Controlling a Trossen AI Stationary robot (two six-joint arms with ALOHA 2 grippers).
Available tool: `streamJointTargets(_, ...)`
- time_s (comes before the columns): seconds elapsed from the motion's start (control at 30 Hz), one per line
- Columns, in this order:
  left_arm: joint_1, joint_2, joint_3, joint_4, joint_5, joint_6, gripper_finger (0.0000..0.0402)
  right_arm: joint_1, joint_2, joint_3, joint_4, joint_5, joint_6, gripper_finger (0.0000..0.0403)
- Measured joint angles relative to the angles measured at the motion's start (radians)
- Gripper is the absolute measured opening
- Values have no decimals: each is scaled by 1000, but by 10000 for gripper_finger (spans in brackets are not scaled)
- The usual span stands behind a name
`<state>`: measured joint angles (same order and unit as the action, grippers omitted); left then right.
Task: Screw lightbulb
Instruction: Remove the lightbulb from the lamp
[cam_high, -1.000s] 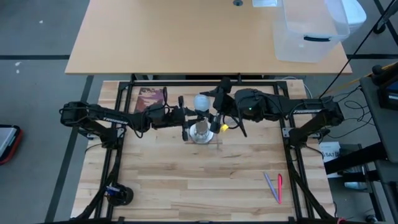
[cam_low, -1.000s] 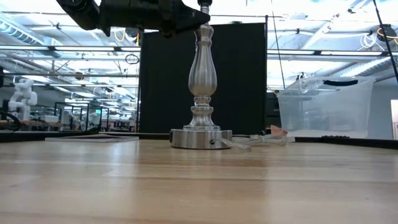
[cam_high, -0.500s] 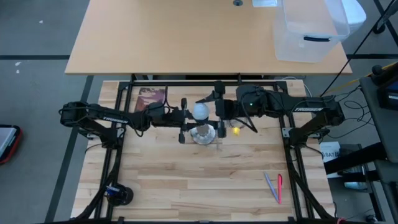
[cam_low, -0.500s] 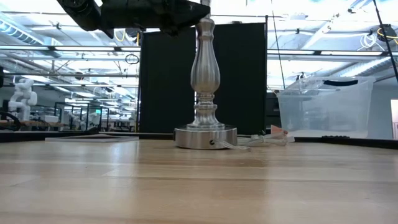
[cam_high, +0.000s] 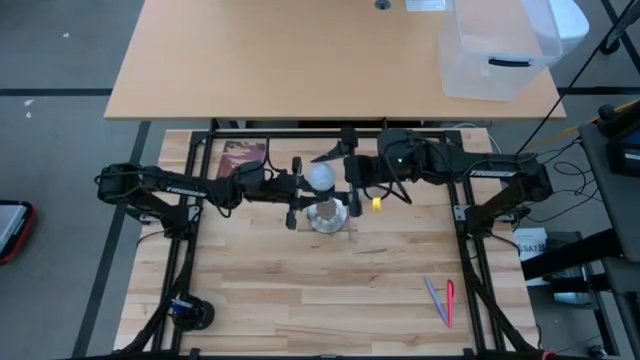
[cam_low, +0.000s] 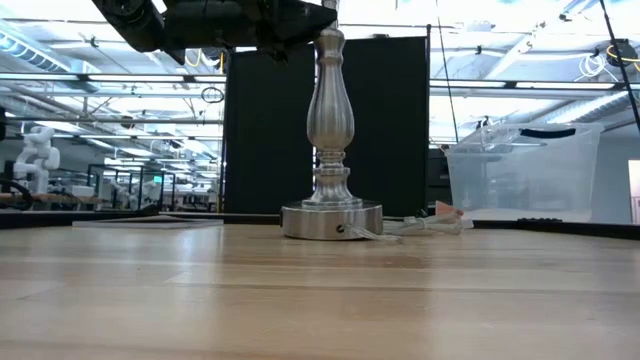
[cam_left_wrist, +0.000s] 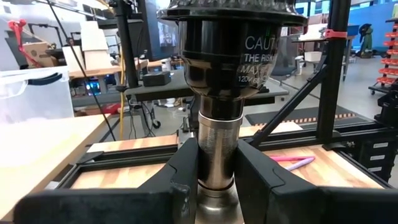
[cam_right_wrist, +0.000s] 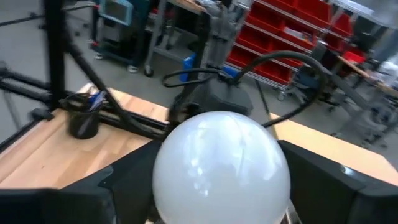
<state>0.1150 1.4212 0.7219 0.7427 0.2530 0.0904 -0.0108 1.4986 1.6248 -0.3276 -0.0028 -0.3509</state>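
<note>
Left wrist view shows my left gripper (cam_left_wrist: 216, 180) clenched on the lamp stand's (cam_left_wrist: 217, 155) neck, while my right gripper (cam_right_wrist: 221, 186) brackets the lightbulb (cam_right_wrist: 221, 167), grip uncertain.

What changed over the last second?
The lamp stand shifted slightly right in the low view. The right gripper moved around the lightbulb, its jaws widening. The left gripper still clamps the stand's neck; pens unmoved.
</note>
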Motion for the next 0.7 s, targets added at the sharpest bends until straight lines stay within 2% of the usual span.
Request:
streamJointTargets(0.13,4,0,0,-4,-3,-31,74,10,0,-1,30,101,15,329)
streamJointTargets(0.33,8,0,0,-6,-1,-48,74,30,-14,19,75,143,66,354)
streamJointTargets(0.43,7,0,0,-9,-44,-63,74,49,-16,49,75,175,128,359)
streamJointTargets(0.5,8,0,0,-11,-82,-85,74,74,-16,59,70,255,131,361)
streamJointTargets(0.63,-8,0,0,-10,-191,-109,74,119,-15,66,65,506,133,361)
streamJointTargets(0.7,-23,0,0,-8,-261,-110,74,132,-15,66,48,566,180,361)
